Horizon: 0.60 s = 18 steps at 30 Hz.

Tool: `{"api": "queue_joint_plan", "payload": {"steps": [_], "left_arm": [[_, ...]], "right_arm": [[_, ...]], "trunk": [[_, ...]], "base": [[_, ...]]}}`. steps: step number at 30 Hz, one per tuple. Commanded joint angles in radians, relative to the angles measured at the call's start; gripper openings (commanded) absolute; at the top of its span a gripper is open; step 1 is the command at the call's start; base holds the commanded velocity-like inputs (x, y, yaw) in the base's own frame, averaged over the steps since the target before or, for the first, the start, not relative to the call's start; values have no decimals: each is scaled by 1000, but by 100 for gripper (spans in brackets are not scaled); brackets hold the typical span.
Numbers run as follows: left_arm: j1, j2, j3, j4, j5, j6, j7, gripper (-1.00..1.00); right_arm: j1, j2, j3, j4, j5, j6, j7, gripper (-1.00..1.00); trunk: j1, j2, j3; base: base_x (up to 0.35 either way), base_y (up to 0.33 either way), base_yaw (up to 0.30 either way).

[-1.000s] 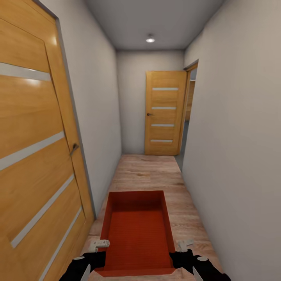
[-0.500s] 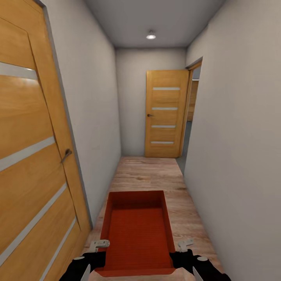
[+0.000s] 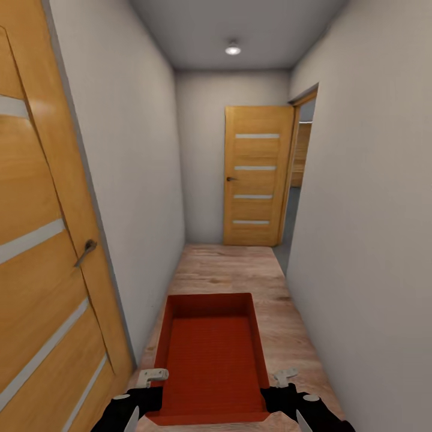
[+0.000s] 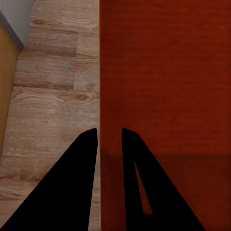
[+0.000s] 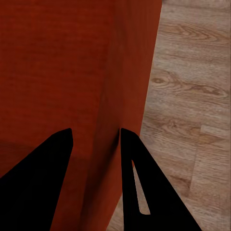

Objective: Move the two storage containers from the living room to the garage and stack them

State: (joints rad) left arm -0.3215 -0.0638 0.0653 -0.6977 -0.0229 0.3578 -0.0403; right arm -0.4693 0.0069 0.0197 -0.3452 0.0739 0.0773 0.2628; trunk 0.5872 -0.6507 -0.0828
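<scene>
Hallway view has shifted: near door [image 3: 42, 252] on the left slides further out of frame, far door [image 3: 257, 175] looms larger, so the base is rolling forward. Bin [image 3: 210, 354] is unmoved between the arms, left gripper [image 4: 109, 137] clamped on one side wall, right gripper [image 5: 96, 137] on the other. Carry looks midway, garage not reached; second bin still to fetch.

Storage container [image 3: 210, 354] — matt orange-red, plastic-like, floor finely ribbed, walls smooth. Hallway floor [image 3: 228, 270] — pale wood planks, visible grain and knots, low sheen. 2 doors [image 3: 257, 175] — honey wood veneer, satin, frosted strips, dark metal handles. Walls [image 3: 360, 210] — smooth matt grey-white. Gripper fingers [image 4: 82, 183] — flat black.
</scene>
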Motion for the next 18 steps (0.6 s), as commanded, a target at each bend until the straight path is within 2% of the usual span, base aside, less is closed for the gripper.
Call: {"api": "queue_joint_plan", "payload": {"steps": [1, 5, 18], "left_arm": [[-1, 22, 8, 0, -28, 6, 19, -100], [-1, 22, 8, 0, -28, 6, 19, -100], [-1, 22, 8, 0, -28, 6, 19, -100]], "right_arm": [[0, -1, 23, -5, -11, -13, 79, -100], [0, -1, 23, -5, -11, -13, 79, -100], [0, -1, 23, -5, -10, -13, 79, -100]], "trunk": [[1, -1, -2], [1, -1, -2], [1, -1, -2]], "base": [[329, 0, -42], [329, 0, -162], [328, 15, -247]]}}
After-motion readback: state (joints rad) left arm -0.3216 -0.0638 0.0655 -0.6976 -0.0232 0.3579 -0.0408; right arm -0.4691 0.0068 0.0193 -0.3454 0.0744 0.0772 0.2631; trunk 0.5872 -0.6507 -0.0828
